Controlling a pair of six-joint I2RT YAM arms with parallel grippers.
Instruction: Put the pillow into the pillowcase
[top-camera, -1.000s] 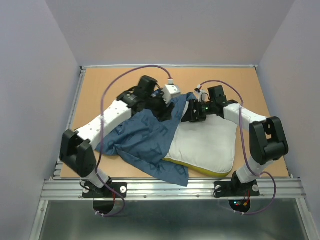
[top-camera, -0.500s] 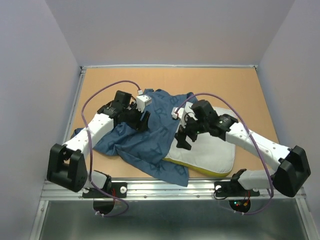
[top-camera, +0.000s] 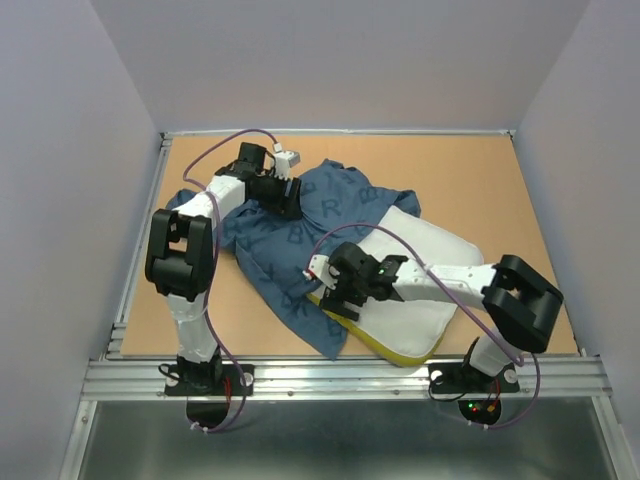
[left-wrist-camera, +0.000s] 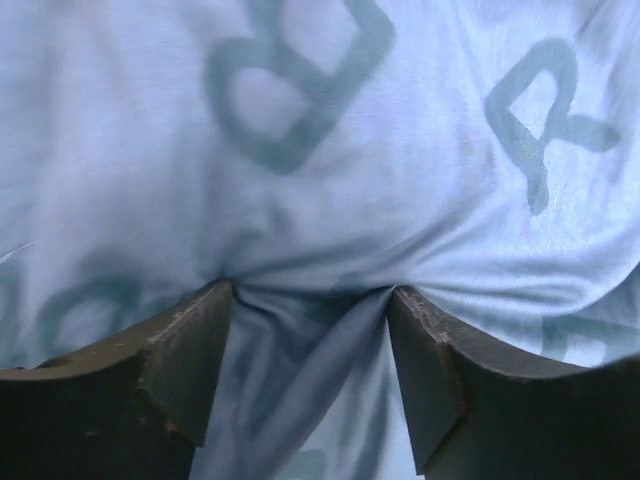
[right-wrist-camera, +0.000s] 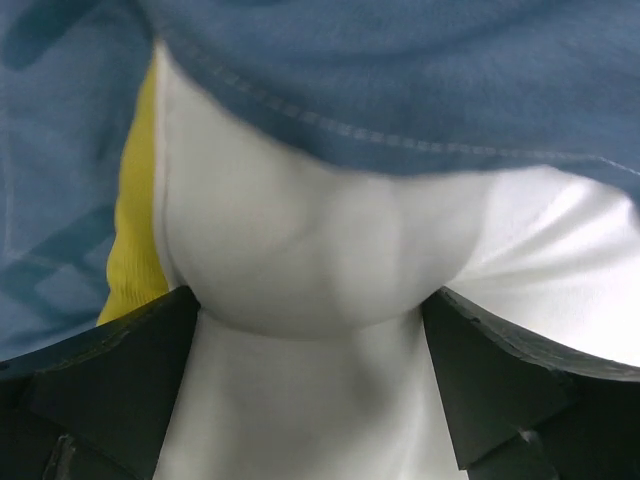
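Right gripper (right-wrist-camera: 310, 300) is wide open around a soft bulge of the pillow (top-camera: 425, 265) at its yellow-edged left corner. Left gripper (left-wrist-camera: 310, 295) is clamped on a fold of pillowcase (top-camera: 285, 250) beyond the pillow's far-left side. Pillow's mostly bare, w/ cloth just draped over that corner. Risks as I see it: bulge pops out as I pinch it, or left side has both layers so the mouth won't open.

Pillowcase (top-camera: 335, 205) was matt blue cloth, creased, with a stitched hem; pillow (top-camera: 425, 255) was smooth white fabric; table (top-camera: 465, 170) was a matt wood-toned board.
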